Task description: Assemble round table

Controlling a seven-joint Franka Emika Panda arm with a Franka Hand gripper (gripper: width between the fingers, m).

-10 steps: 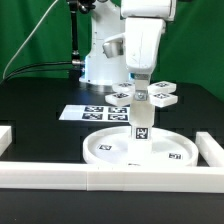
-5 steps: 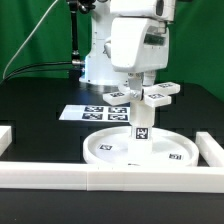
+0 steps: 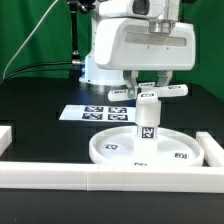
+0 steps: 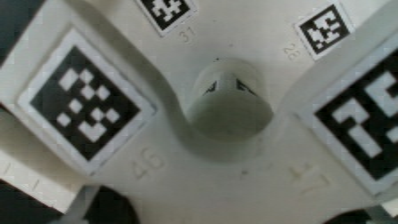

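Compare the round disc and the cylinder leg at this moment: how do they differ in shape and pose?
The round disc is wide, flat and rimmed, lying on the table; the cylinder leg is narrow and stands upright at the disc's centre. The disc's tags face up; the leg's faces sideways. Both are white plastic.

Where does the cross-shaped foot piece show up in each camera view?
Exterior view: the cross-shaped foot piece sits atop the upright leg, just under the gripper, above the round disc.
Wrist view: it fills the picture, arms spreading outward.
Shared landmark: the square tags on its arms.
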